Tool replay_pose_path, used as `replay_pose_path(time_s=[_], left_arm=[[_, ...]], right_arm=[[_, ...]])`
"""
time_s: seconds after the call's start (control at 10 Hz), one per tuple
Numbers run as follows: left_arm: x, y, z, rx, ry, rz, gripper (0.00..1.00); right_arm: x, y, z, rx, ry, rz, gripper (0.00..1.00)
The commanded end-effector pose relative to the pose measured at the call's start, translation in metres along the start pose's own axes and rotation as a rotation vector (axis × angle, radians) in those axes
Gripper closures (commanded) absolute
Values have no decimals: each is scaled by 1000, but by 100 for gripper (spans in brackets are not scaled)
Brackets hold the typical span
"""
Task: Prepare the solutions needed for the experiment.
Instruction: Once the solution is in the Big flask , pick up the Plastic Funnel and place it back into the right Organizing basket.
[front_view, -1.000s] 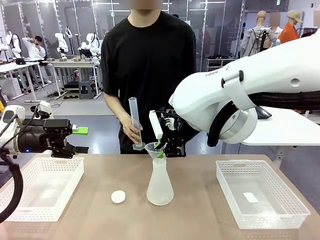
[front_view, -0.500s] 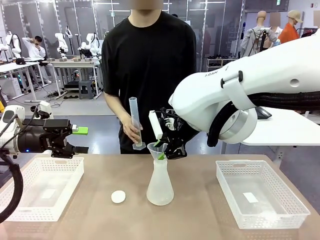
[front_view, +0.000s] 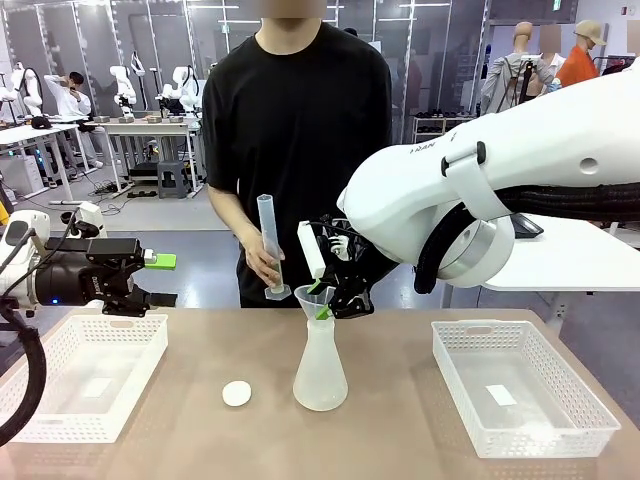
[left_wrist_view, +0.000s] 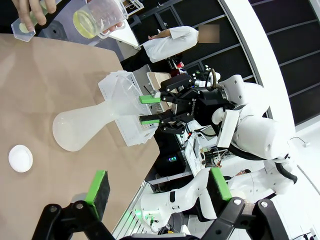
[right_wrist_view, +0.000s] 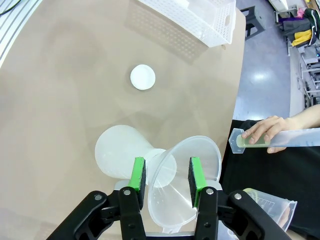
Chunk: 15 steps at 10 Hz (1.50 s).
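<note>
1. Two arms are in view and one is working. By my reading the step in hand is the transfer through the funnel (front_view: 312, 296), whose stem sits in the neck of the conical flask (front_view: 320, 375).
2. The right end effector (right_wrist_view: 166, 180) is part open at the funnel, one green pad on each side of the cone wall. It appears to have let go of the funnel, which rests in the flask's neck.
3. The solutions (front_view: 321, 398) are a small, pale yellow-green amount in the vessels the person holds. The tint is faint. The flask stands upright at mid desk (front_view: 400, 430), with a white cap (front_view: 237, 393) lying near it.
4. The person's hand (front_view: 262, 262) holds the measuring cylinder (front_view: 270, 240) nearly upright. Its foot is just beside the funnel rim, and nothing is pouring.
5. The right arm reaches across to the middle, its wrist above the far side of the flask and its fingers angled down.
6. The left end effector (front_view: 160, 280) is wide open and empty. It is level above the white basket (front_view: 110, 318), well apart from the flask.
7. As a judgement on the next move, any further pour needs the funnel held plumb and motionless. If the funnel comes out instead, it should be lifted straight up so the light flask doesn't tip.
</note>
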<state>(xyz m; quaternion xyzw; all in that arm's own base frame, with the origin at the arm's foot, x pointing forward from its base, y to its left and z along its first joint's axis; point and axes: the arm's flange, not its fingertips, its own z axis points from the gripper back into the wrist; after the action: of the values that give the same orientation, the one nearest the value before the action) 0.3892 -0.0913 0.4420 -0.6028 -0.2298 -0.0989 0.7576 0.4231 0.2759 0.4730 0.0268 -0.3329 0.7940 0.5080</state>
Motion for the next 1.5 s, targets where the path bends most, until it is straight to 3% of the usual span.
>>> replay_pose_path(time_s=[0.0,0.3,0.5,0.8,1.0,1.4], left_arm=[[1,-2,-3,-24,-22,16,0],[1,-2,-3,-24,-22,16,0],[1,-2,-3,-24,-22,16,0],[1,-2,-3,-24,-22,16,0],[1,-2,-3,-24,-22,16,0],[1,-2,-3,-24,-22,16,0]], right_arm=[[-1,0,0,0,-4,-2,55],[0,0,0,0,0,0,55],[31,-2,40,-51,43,56,55],[35,-2,97,-73,149,28,55],[5,5,146,-23,342,-181,55],[-38,46,193,-20,293,-647,55]])
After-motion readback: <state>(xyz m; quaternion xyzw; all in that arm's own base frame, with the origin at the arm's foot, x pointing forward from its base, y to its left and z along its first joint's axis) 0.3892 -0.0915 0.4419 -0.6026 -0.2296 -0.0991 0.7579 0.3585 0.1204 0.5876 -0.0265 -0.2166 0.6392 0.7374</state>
